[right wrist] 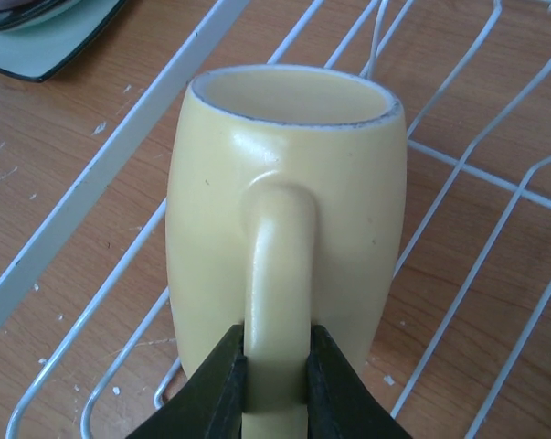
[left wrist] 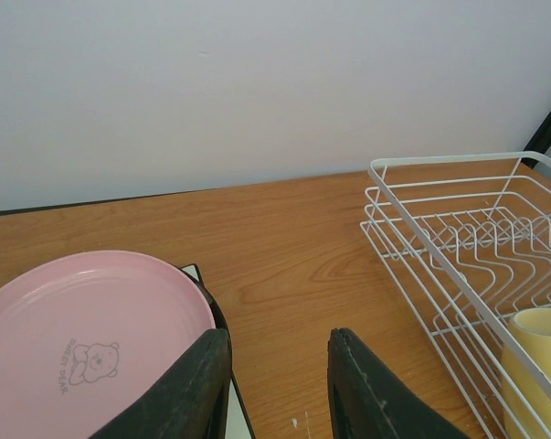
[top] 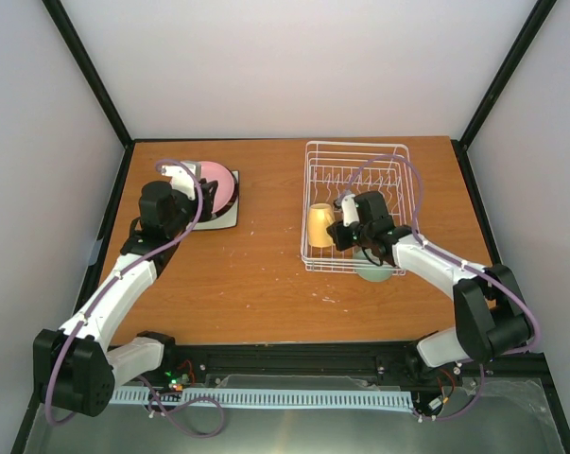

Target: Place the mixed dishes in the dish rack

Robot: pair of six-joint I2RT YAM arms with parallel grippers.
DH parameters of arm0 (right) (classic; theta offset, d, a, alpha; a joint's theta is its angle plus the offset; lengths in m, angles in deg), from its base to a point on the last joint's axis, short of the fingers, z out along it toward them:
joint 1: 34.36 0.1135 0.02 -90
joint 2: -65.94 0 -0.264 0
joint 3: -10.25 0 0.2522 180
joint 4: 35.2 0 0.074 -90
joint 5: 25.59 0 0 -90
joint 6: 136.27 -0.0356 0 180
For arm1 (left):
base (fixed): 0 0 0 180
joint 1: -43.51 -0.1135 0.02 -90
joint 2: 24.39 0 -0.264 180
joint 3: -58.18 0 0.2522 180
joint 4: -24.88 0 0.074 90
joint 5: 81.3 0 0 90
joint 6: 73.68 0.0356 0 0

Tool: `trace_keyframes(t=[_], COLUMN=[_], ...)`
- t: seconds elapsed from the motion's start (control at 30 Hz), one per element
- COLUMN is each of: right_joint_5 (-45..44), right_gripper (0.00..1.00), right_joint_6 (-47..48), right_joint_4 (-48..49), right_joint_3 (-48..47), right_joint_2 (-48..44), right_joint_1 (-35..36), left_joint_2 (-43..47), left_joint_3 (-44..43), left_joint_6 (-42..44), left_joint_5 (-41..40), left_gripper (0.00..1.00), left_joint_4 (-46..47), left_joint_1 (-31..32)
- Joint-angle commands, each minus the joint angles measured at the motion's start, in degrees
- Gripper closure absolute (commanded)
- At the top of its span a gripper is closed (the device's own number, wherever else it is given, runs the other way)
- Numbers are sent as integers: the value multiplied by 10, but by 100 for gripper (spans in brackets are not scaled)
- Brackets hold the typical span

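Since the mug [right wrist: 284, 210] is glazed ceramic, I judge it stiff, fairly heavy for its size, slick, and liable to chip against wire, so the handle is the sensible hold. The right gripper [right wrist: 275, 352] is clenched on that handle, a finger on either side, and the mug sits inside the rack [right wrist: 101, 174], mouth up as far as I can tell. Held this far off centre it may swing about the handle, so I would go gently.

The right wrist view gives me the grip itself. The top view hides it behind the arm, but places the mug in the rack's near-left corner and shows a mint-green dish [top: 374, 271] partly inside the near rim and jutting out past it. Only the left wrist view shows the left gripper [left wrist: 280, 352] released, bare wood between its fingers, just beside the pink plate [left wrist: 83, 338].
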Motion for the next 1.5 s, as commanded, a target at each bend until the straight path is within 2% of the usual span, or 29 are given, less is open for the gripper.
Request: trace_keyframes(t=[0.0,0.17,0.4,0.53,0.63,0.7,0.8,0.83,0.9,1.03,1.17,1.37,1.47], right_joint_5=[-27,-24,-29,-39,-49,-57,-59,-55,-40,-8,16,37,55], right_gripper=[85,84,82,71,67,69,87,91,91,82,80,84,94], right_joint_6=[1,-13,-21,-24,-26,-28,-28,-27,-28,-37,-35,-30,-34], right_joint_4=[-129,-181,-187,-177,-167,-161,-147,-145,-142,-133,-140,-131,-118], right_joint_3=[-7,-20,-18,-8,2,6,7,6,2,-2,-6,-1,-2], right_joint_2=[17,31,27,0,-29,-45,-55,-53,-41,-11,6,21,36], right_joint_1=[6,5,6,5,5,4,2,1,0,-1,-1,-4,-4], left_joint_2=[7,7,11,10,10,10,12,13,15,17,20,21,22], left_joint_3=[-26,-33,-36,-40,-38,-38,-39,-41,-42,-39,-33,-29,-27], left_joint_6=[11,10,20,16,-6,-17,-14,-11,-8,-5,-4,-6,-4], left_joint_5=[-4,-6,-14,-8,43,71,73,71,69,63,62,61,58], left_gripper=[69,69,69,67,66,66,66,66,66,67,67,67,67], left_joint_4=[-8,-16,-26,-39,-42,-44,-47,-49,-51,-55,-55,-48,-48], left_joint_1=[-6,-6,-7,-16,-55,-79,-89,-90,-90,-90,-91,-91,-91])
